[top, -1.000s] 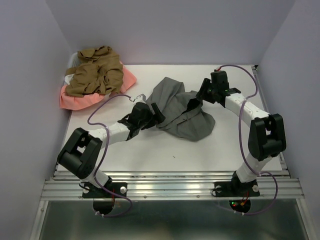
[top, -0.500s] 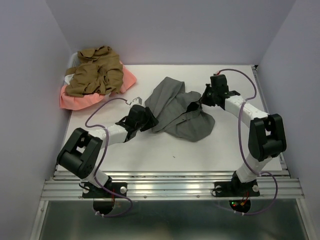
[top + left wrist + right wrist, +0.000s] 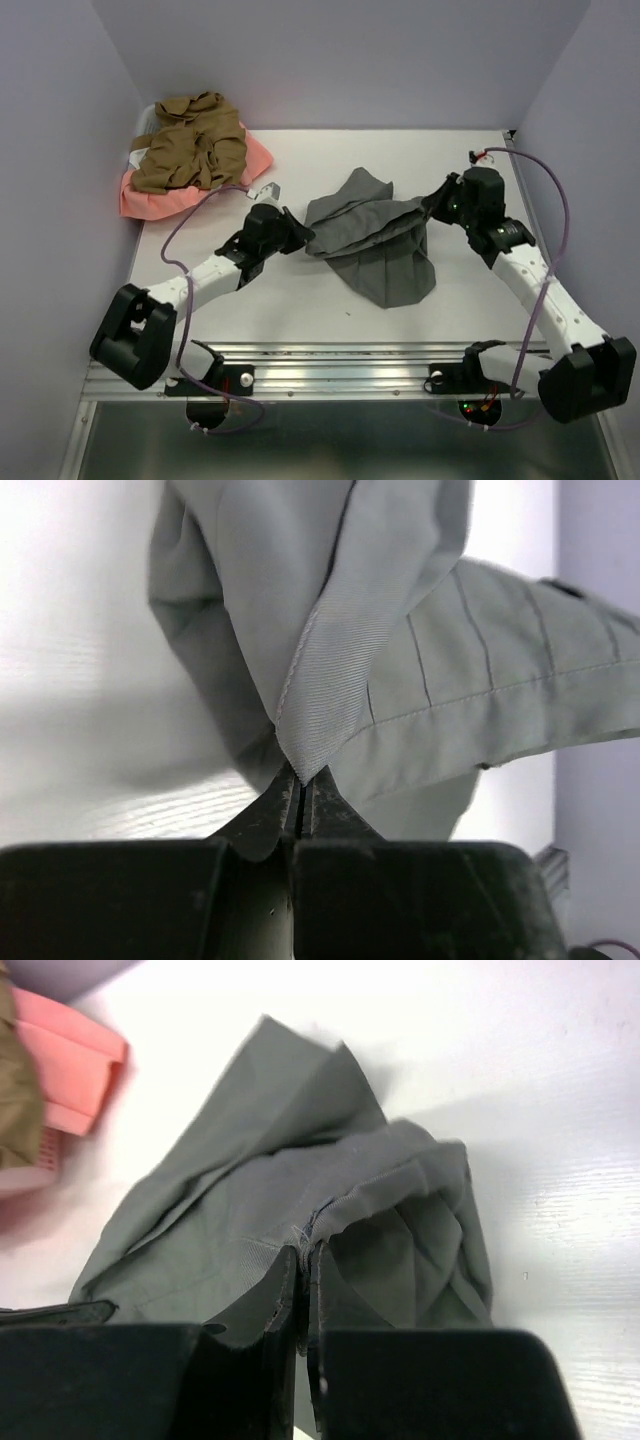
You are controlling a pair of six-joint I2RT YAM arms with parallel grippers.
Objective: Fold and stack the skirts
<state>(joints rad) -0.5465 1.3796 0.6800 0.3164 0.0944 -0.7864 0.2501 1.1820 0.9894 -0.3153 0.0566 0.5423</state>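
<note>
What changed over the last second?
The left end effector and right end effector closed on opposite edges of the grey skirt; the right one then pulled rightward, drawing the cloth out between them. The tan skirt and pink skirt stayed piled at far left.

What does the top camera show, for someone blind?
The left tool and right tool each pinch one end of a grey skirt on the white table. A tan-brown skirt lies on a pink skirt, far left.

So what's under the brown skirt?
The pink skirt lies under the brown skirt, showing along its near and right edges. A white basket's edge also shows at the left.
</note>
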